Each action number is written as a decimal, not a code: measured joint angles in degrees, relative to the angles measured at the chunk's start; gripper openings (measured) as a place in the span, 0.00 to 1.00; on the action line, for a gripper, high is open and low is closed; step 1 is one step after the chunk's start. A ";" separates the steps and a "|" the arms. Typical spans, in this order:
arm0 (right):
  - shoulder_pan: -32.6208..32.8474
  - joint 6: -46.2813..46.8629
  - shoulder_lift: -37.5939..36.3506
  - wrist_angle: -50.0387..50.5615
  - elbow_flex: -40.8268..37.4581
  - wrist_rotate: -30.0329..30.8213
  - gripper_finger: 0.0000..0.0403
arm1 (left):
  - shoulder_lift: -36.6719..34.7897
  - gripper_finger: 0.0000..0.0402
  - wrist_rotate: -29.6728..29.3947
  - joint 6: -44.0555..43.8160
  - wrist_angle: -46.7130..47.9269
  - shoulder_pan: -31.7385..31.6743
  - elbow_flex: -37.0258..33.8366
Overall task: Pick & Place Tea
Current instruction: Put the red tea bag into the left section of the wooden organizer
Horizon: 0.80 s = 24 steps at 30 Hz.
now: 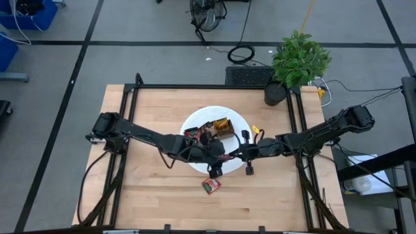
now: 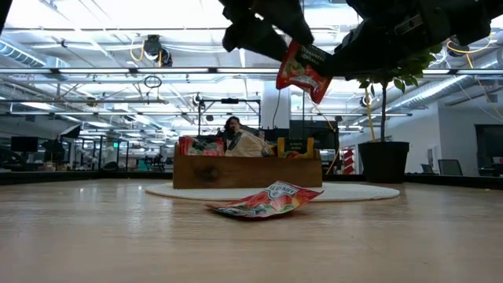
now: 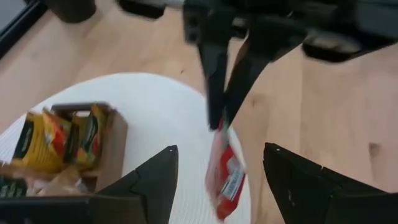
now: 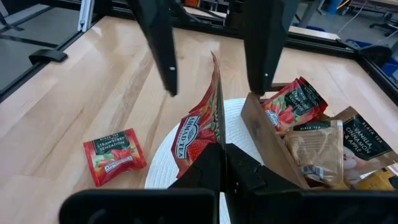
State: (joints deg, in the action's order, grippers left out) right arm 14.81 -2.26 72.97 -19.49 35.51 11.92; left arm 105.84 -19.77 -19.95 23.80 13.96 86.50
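A red tea sachet [image 4: 199, 130] hangs in the air over the near edge of the white round mat [image 1: 242, 122], with my right gripper [image 4: 222, 152] shut on it. My left gripper [image 3: 219, 149] faces it, open; its two fingers stand on either side of the sachet [image 3: 225, 177] without touching it. A second red sachet [image 1: 210, 186] lies flat on the wooden table, nearer than the mat. The brown wooden tray [image 1: 214, 128] sits on the mat and holds red, tan and yellow sachets. My right gripper pinches one edge of the red sachet [image 4: 214, 140] between its two shut fingers, coming in about level from the table's right. The sachet stands edge-on between the fingers, tilted, its free end [image 2: 314, 88] lower, lifted clear of the mat and table.
A potted plant [image 1: 298, 60] stands at the table's far right corner. Black frame rails [image 1: 296, 130] run along the table's left, right and far sides. Bare wood lies along the near side around the loose sachet.
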 joint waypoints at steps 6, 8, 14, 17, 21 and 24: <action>0.31 -0.07 0.00 -0.01 0.00 -0.07 0.00 | 0.02 0.56 0.19 1.28 -1.14 -0.36 0.00; 0.33 0.00 0.00 0.02 0.00 -0.07 0.00 | 0.02 0.52 0.19 1.31 -1.17 -0.44 0.00; 0.31 0.02 0.00 0.00 0.00 -0.07 0.00 | 0.02 0.27 0.31 1.71 -1.17 -1.10 -0.39; 0.31 0.26 0.00 -0.23 0.00 0.05 0.00 | 0.02 0.08 0.00 1.80 -0.20 -2.05 -1.11; 0.26 1.57 -0.02 -0.39 0.00 0.44 0.01 | -0.16 0.02 -4.10 1.53 3.86 -2.07 -1.16; 0.18 1.76 -0.11 0.45 0.02 0.76 0.02 | -1.93 0.01 -12.79 -0.05 9.70 -0.05 -1.16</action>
State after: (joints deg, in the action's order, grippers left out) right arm 14.99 -0.50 72.86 -19.03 35.53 12.68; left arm 103.92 -32.55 -20.00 33.51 13.91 85.34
